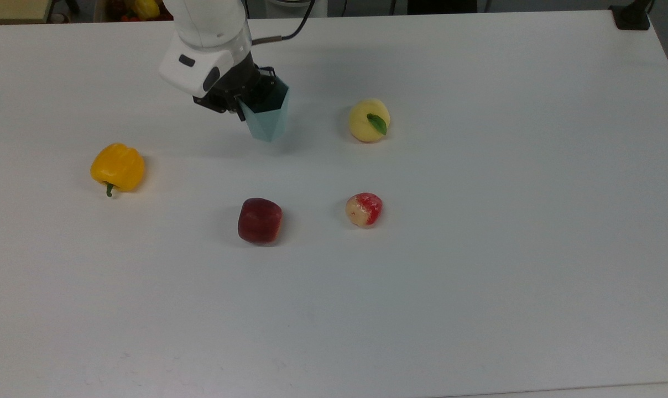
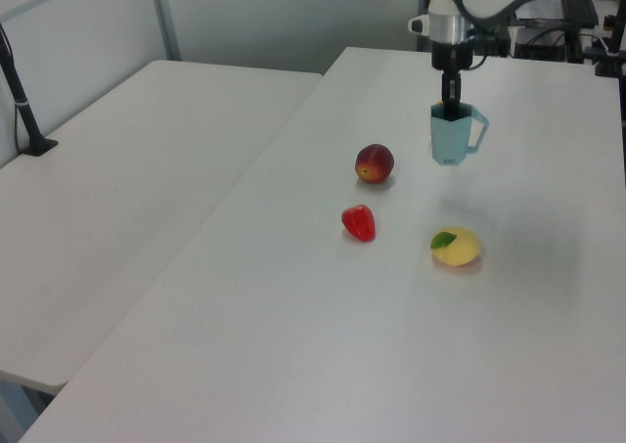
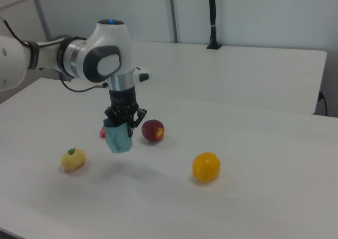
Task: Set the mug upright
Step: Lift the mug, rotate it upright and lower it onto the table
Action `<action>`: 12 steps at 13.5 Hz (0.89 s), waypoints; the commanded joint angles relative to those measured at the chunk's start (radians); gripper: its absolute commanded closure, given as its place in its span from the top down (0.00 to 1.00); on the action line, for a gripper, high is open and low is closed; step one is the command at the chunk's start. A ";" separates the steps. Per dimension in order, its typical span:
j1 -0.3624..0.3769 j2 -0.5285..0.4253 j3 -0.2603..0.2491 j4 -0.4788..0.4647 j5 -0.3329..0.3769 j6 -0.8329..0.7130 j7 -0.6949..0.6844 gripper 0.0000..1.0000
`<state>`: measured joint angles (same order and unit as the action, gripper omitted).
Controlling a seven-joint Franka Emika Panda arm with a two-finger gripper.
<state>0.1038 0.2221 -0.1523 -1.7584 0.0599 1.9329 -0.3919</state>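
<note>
The pale blue-teal faceted mug hangs just above the white table, mouth up and close to upright, tapering to its narrow base. In the left view the mug has its angular handle pointing to the left view's right. My gripper reaches down from above and is shut on the mug's rim, one finger inside the mouth. The right view shows the gripper holding the mug with a faint shadow on the table below it.
A yellow bell pepper lies at the top view's left. A yellow fruit with a green leaf sits to the right of the mug. A dark red peach and a red strawberry lie nearer the front.
</note>
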 commanded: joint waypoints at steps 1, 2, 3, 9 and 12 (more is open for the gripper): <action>-0.001 -0.035 0.007 -0.119 0.015 0.141 -0.080 0.00; 0.002 -0.012 0.007 -0.125 0.015 0.174 -0.084 0.00; 0.002 0.005 0.007 -0.125 0.015 0.190 -0.084 0.00; 0.001 0.066 0.007 -0.115 0.032 0.238 -0.062 0.00; 0.002 0.089 0.010 -0.096 0.037 0.238 -0.059 0.71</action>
<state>0.1065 0.3042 -0.1507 -1.8633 0.0733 2.1529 -0.4476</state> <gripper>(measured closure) 0.881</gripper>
